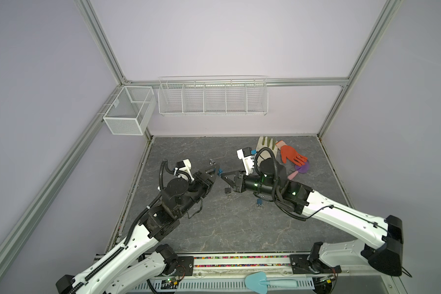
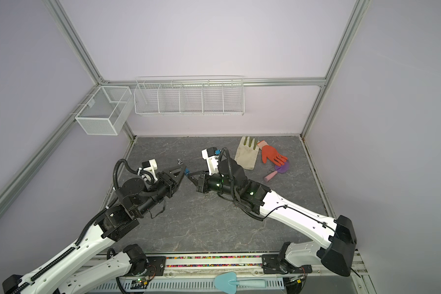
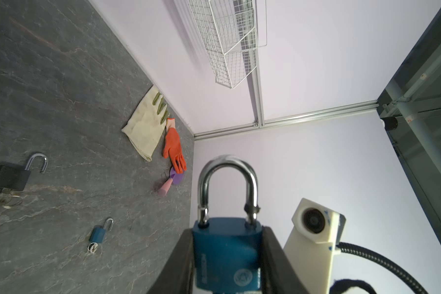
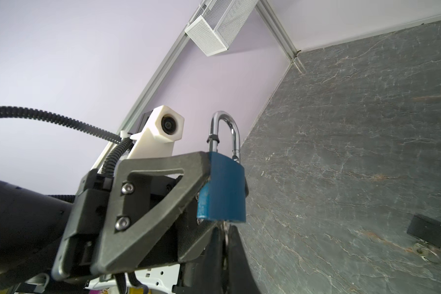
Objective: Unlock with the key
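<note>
over the table point(image 1: 239, 224) | left fingers point(image 3: 178, 264) clamp blue padlock point(image 3: 227, 254) | right fingers point(image 4: 214, 257) pinched on key point(image 4: 224, 229) at its base

The held padlock point(image 3: 227, 254) sits in the left end effector point(image 1: 215, 171). The right end effector point(image 1: 222, 176), just right of it, apparently pinches the key point(image 4: 224, 233) at its base. On the counter point(image 1: 239, 229), a large padlock point(image 1: 226, 190) and a small padlock point(image 1: 259, 202) lie before the right end effector, gloves point(image 1: 288, 152) behind it.
</note>
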